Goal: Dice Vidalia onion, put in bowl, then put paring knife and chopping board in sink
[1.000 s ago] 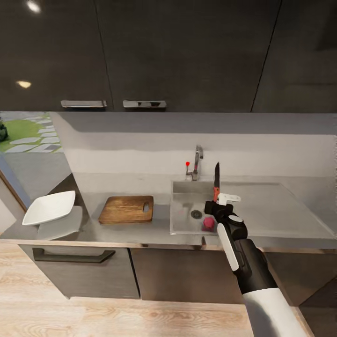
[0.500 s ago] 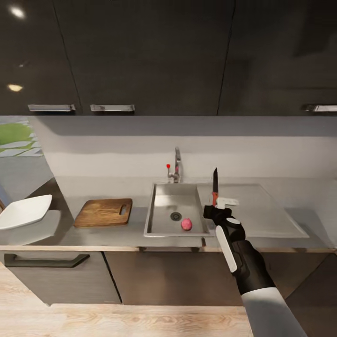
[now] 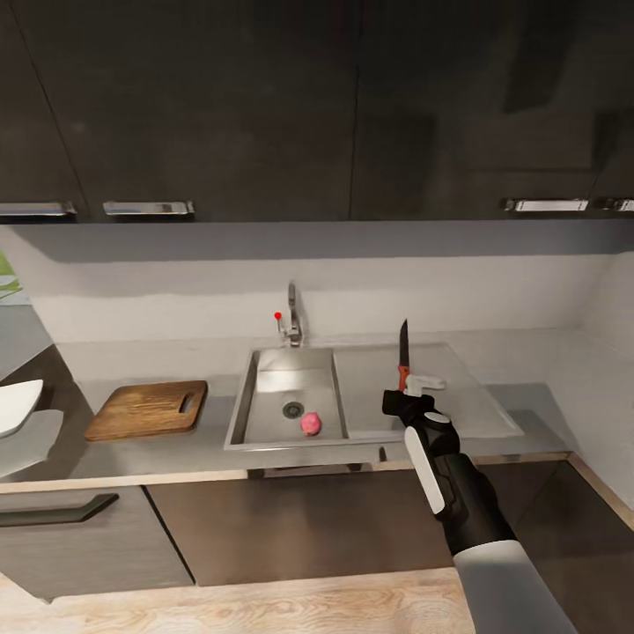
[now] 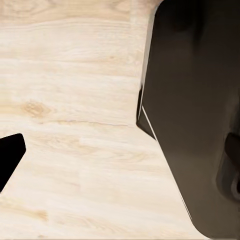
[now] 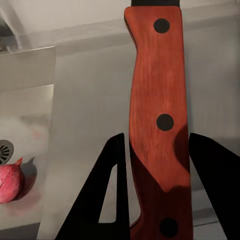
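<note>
The long grey glossy metal surface point(image 3: 546, 387) runs left to right below the dark wall cabinets point(image 3: 264, 106). Set into it at the middle sits the rectangular stainless-steel sink point(image 3: 264, 414), tap point(image 3: 291, 324) behind the basin, flat drainer to its right. In the basin, just right of the drain, lies the small round pinkish-red Vidalia onion point(image 3: 311, 423). Left of the sink, on the surface, lies the dark-brown wooden chopping board point(image 3: 146, 409); further left, at the edge, the white square bowl point(image 3: 13, 403). Over the drainer's front, the right gripper point(image 3: 407, 387) has its fingers point(image 5: 210, 165) either side of the red-orange-handled paring knife point(image 3: 403, 352), blade pointing up.
</note>
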Motion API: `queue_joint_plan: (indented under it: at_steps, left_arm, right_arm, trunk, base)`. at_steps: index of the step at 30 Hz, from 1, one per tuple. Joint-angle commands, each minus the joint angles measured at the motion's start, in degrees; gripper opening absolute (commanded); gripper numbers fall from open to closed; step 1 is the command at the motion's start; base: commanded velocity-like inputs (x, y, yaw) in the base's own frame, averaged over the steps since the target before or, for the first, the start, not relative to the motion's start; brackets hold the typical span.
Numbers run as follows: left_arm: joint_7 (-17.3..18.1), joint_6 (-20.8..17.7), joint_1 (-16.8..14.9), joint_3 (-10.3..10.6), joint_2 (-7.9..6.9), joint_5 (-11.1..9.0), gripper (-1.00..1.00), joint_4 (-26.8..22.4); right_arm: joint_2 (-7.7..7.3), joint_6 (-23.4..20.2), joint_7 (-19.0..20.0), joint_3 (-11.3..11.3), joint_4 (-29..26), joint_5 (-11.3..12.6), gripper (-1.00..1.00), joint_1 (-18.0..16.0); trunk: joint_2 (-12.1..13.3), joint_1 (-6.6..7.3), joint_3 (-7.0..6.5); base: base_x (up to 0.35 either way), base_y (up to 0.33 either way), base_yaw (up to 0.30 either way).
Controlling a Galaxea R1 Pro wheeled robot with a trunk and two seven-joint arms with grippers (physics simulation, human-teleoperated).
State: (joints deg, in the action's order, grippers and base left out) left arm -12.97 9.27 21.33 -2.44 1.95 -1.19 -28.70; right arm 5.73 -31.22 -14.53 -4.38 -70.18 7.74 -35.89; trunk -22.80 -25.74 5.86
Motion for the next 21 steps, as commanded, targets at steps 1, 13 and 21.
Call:
queue_joint_plan:
  at_steps: [1,13,21]
  left_arm:
    - [-0.1,0.0,0.0,-0.2,-0.1,-0.1,1.0,-1.5]
    - [-0.2,-24.9,-0.1,-0.2,-2.16,-0.3,1.0,-32.3]
    - [-0.1,-39.9,-0.1,0.1,-2.1,-0.2,1.0,-55.3]
  right_arm:
    - [-0.01,-0.2,-0.5,-0.1,0.0,0.6,-1.0,-0.1]
    - [-0.01,-0.2,-0.5,-0.3,0.1,0.6,-1.0,-0.1]
    - [0.1,-0.1,-0.6,-3.8,2.2,0.5,-1.0,-0.1]
  trunk:
    - [-0.1,-0.04,0.12]
    - [-0.1,-0.04,0.11]
    - [-0.1,-0.04,0.11]
  base:
    - [0.0,-0.004,-0.008]
    - [0.0,-0.001,-0.001]
    - [0.0,0.0,0.0]
